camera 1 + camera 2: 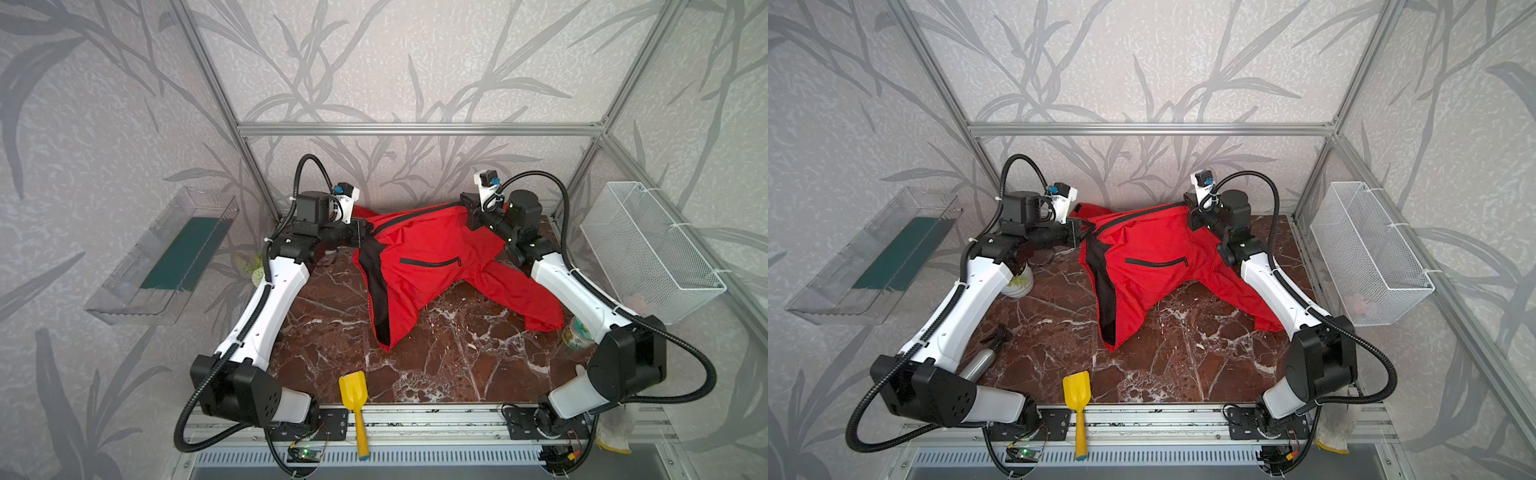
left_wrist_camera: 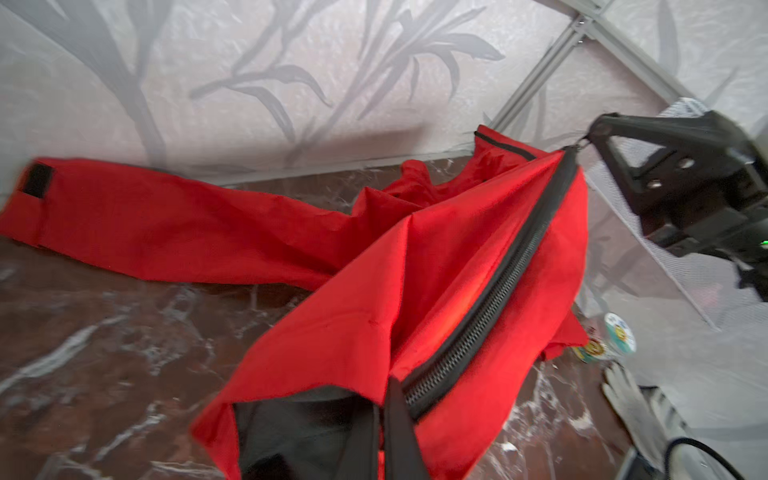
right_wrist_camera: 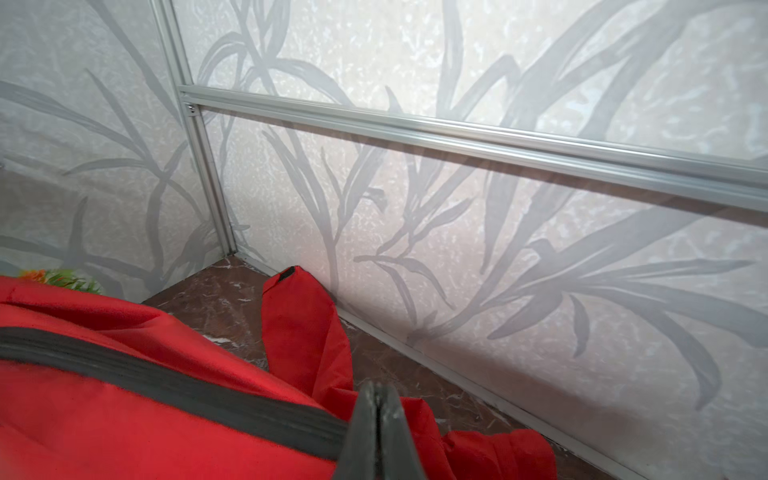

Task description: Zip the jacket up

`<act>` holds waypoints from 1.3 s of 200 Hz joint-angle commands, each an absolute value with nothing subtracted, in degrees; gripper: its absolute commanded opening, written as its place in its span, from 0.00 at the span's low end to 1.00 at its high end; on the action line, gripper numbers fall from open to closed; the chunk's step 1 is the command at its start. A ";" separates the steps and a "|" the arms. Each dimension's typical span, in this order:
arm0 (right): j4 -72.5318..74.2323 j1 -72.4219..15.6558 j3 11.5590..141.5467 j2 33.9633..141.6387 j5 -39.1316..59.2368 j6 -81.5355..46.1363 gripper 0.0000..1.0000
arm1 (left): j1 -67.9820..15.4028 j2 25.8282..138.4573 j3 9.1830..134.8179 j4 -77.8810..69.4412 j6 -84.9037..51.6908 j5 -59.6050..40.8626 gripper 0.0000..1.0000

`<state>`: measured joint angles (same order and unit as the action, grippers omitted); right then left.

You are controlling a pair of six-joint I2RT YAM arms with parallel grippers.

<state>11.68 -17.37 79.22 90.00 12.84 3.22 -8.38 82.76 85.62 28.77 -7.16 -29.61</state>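
Zipping nearly complete: left gripper (image 1: 365,233) clamps the jacket (image 1: 432,249) at the zipper (image 2: 498,291) base, right gripper (image 2: 595,132) pinches the slider (image 2: 580,146); a short final pull probably remains.

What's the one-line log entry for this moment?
task: zip jacket | left gripper: shut on jacket by zipper | right gripper: shut on zipper pull | zipper: taut, closed between grippers

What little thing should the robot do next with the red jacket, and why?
Probably the right gripper should let go of the zipper pull: the zipper on the jacket looks closed all along the taut stretch up to it.
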 commanded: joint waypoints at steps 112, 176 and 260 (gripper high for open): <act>11.34 -10.72 67.57 73.32 -2.41 1.94 0.00 | 1.02 77.20 83.00 32.07 11.56 -18.63 0.00; 11.42 -5.11 44.48 59.52 -0.85 -10.89 0.00 | 1.50 71.46 62.27 29.15 7.59 -14.68 0.00; 18.99 -2.81 45.70 69.22 2.15 -17.85 0.00 | 3.22 81.70 74.86 27.00 -0.94 -12.69 0.00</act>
<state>11.79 -4.10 36.75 61.69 4.62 -16.49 1.37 74.08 61.28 28.86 1.65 -16.29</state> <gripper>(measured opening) 0.047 0.046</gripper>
